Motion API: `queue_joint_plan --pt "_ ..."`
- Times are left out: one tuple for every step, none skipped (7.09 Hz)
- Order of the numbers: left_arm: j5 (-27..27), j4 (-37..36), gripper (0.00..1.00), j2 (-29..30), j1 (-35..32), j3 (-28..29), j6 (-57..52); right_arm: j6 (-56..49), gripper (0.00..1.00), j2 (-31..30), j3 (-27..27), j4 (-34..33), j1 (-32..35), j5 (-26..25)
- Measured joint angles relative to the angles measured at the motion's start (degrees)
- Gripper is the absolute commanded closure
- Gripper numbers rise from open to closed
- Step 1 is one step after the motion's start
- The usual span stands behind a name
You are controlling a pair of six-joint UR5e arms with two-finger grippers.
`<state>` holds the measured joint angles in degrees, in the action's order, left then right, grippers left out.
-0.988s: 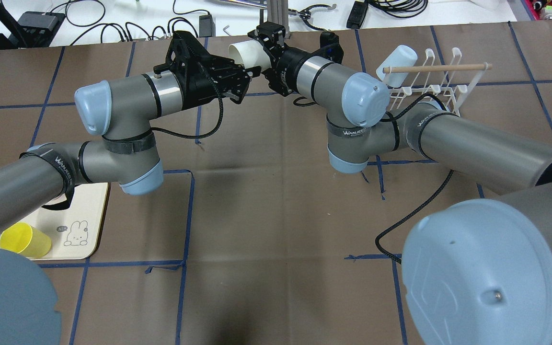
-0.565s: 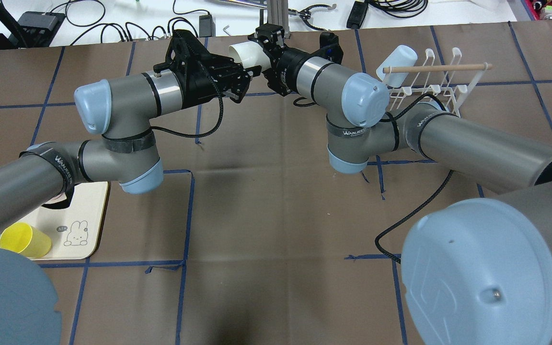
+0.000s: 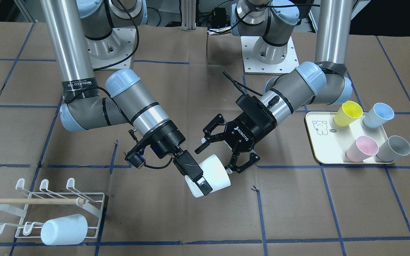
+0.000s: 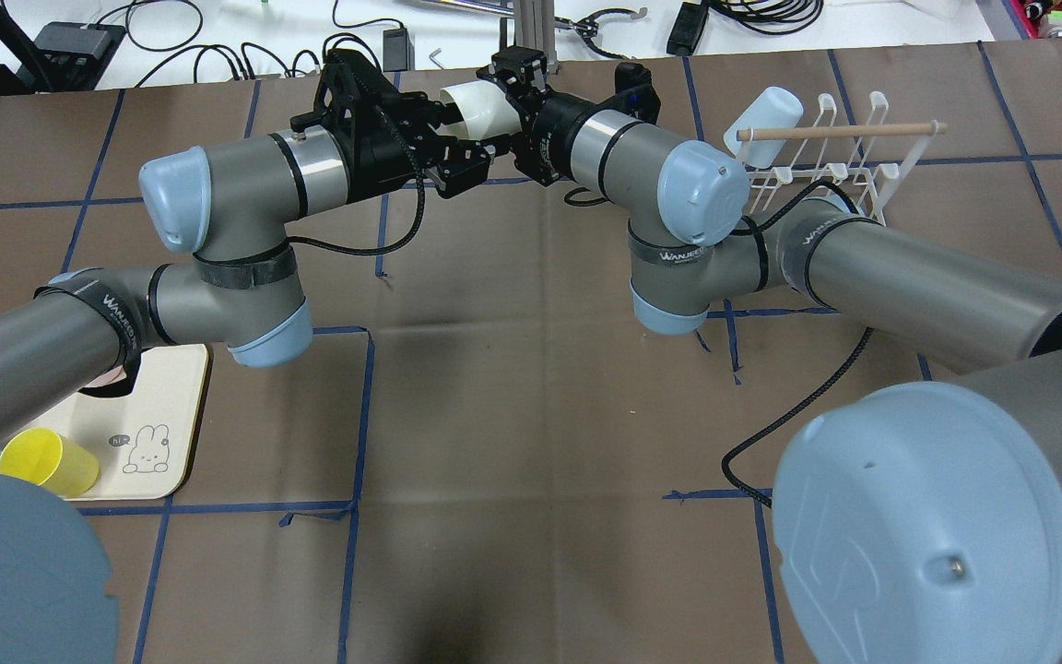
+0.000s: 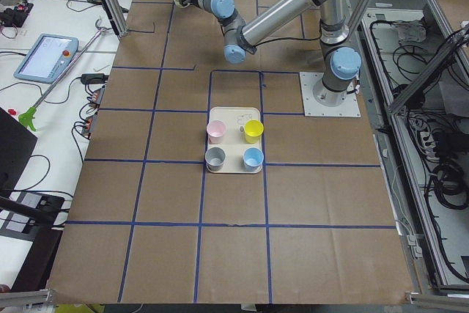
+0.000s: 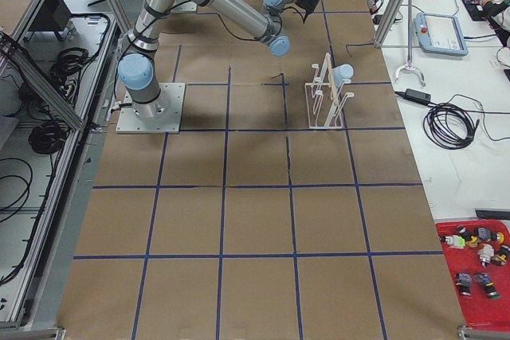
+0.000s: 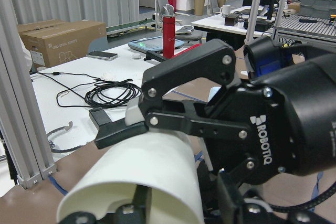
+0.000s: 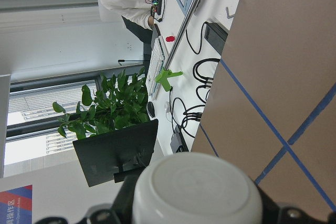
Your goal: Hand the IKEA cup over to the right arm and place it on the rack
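Observation:
A white IKEA cup [image 3: 216, 171] hangs above the table near its far edge, lying on its side. My right gripper [image 3: 208, 180], on the arm with the lettered band, is shut on it around the narrow end. The cup's base [image 8: 197, 187] shows at the bottom of the right wrist view. Its open mouth [image 7: 152, 174] faces my left gripper [image 3: 219, 158], which is open with its fingers spread, one still inside the cup. From overhead, the cup [image 4: 474, 103] sits between the left gripper [image 4: 459, 140] and the right gripper [image 4: 497, 100]. The white wire rack [image 3: 53, 199] stands further along on my right.
A pale cup [image 3: 64, 229] hangs on the rack [image 4: 826, 157] below its wooden dowel. On my left, a cream tray [image 3: 320, 144] carries yellow [image 3: 348, 113], blue [image 3: 378, 114], pink [image 3: 361, 148] and grey [image 3: 393, 148] cups. Cables and a person's desk lie beyond the far edge.
My left gripper has opened. The right gripper and the cup have barely moved.

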<state>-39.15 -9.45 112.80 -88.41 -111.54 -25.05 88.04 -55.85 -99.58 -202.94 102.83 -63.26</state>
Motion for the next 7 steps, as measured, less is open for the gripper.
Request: queue_joint_plan --pt "-0.05 -0.70 0.00 -0.06 0.63 -0.13 0.34 -0.01 0.66 0.02 0.00 0.00 0.00 0.04" --pt "0.16 -2.34 0.00 -0.15 2.82 -0.57 0.54 0.00 0.66 0.02 -0.03 0.00 0.00 0.04" --pt "1.22 -4.33 0.00 -0.23 6.36 -1.24 0.69 -0.07 0.66 -0.02 -0.06 0.00 0.00 -0.02" --pt "2.54 -6.12 0.00 -0.25 9.62 -1.75 0.81 -0.34 0.66 -0.11 -0.08 0.02 -0.02 -0.07" --pt "2.72 -6.90 0.00 0.01 11.36 -1.74 0.90 -0.66 0.66 -0.28 -0.07 0.08 -0.30 -0.12" --pt "0.29 -6.96 0.00 0.59 12.05 -1.40 1.10 -2.08 0.66 -0.53 0.01 0.11 -1.29 -0.23" --pt "-5.51 -5.67 0.00 0.98 12.18 -0.40 1.99 -6.28 0.66 -0.79 0.13 0.11 -3.32 -0.23"
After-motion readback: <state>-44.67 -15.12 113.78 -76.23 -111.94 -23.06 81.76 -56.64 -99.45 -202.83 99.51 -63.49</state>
